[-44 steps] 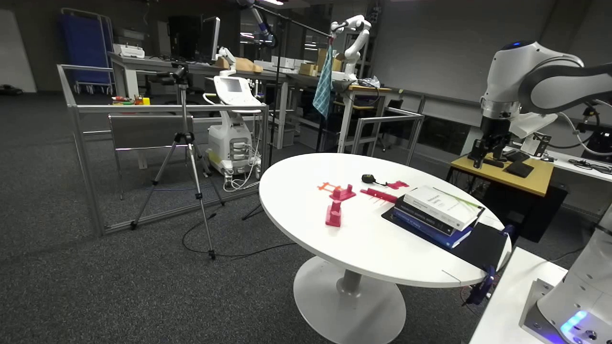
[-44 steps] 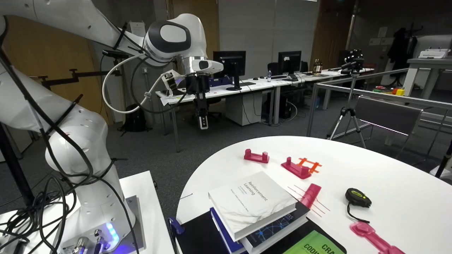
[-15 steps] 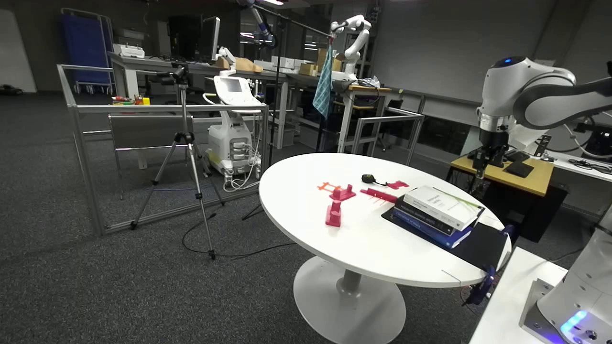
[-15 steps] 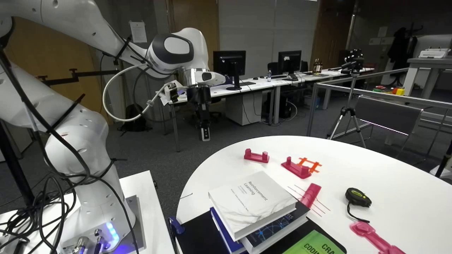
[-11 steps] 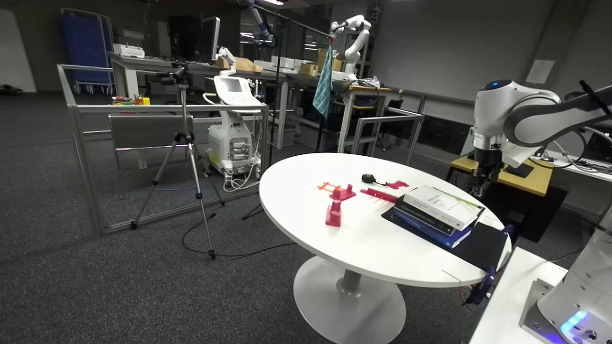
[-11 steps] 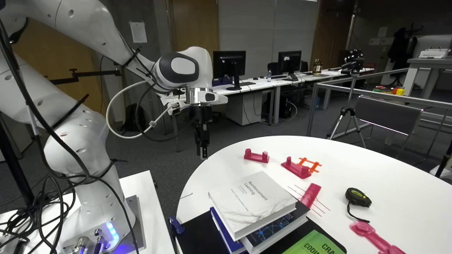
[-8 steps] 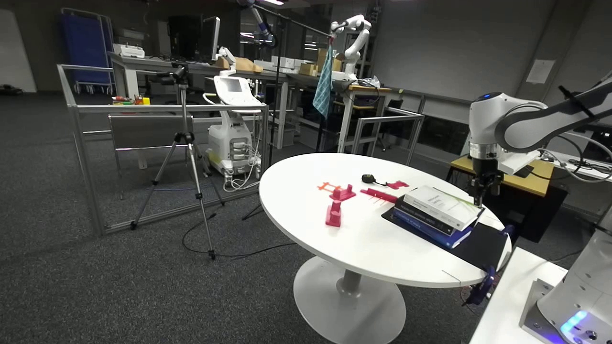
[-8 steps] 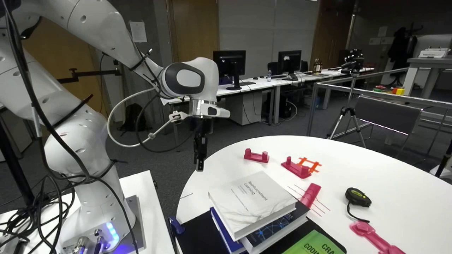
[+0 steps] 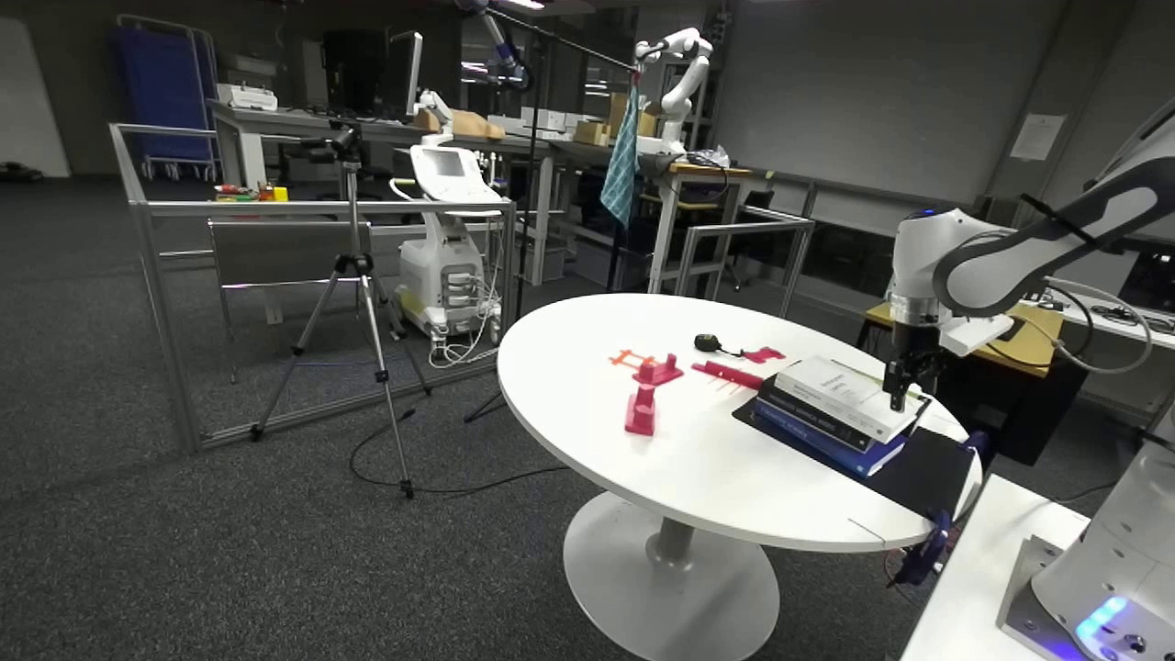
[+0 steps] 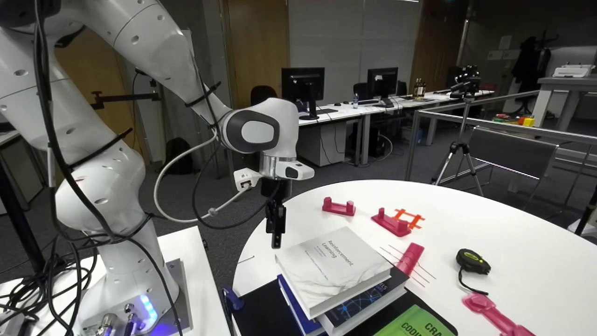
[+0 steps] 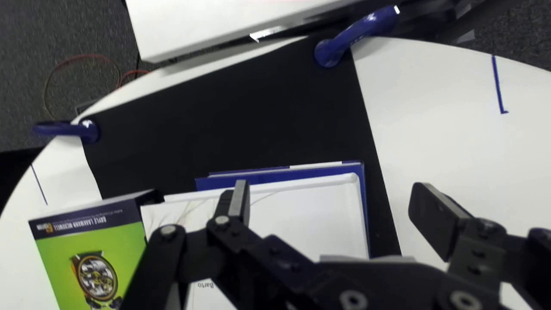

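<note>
Left to right in exterior view: black two-finger tool, fingers wide apart per wrist view, close to corner of white hardback book; contact cannot be told. Book tops stack over blue book and black book, on round white table. Two magenta plastic brackets lie beyond stack. Green-covered book beside stack; rightmost, black tape measure, pink elongated part.
</note>
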You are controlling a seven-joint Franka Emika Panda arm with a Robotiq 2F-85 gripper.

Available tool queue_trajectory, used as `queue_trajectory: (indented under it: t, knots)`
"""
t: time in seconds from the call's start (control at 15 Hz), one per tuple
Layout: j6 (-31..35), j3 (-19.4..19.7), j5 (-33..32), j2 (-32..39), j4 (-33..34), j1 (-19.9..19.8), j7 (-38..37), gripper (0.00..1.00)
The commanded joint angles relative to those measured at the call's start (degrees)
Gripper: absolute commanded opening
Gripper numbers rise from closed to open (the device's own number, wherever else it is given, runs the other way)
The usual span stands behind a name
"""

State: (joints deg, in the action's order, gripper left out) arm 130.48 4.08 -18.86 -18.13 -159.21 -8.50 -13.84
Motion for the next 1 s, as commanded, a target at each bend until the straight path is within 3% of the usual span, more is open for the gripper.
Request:
queue_trajectory:
  t: [0.0, 0.07, 0.27, 0.93]
  knots:
    - [8.21, 2.44, -0.18, 5.16, -0.28, -0.57, 10.19, 1.00]
    - [5.13, 0.18, -0.72, 2.75, -0.28, -0.91, 4.41, 1.00]
    - [6.98, 1.45, -0.61, 5.43, -0.06, -0.84, 8.03, 1.00]
    - [-1.11, -2.38, -1.41, 1.47, 0.36, 0.23, 2.55, 1.00]
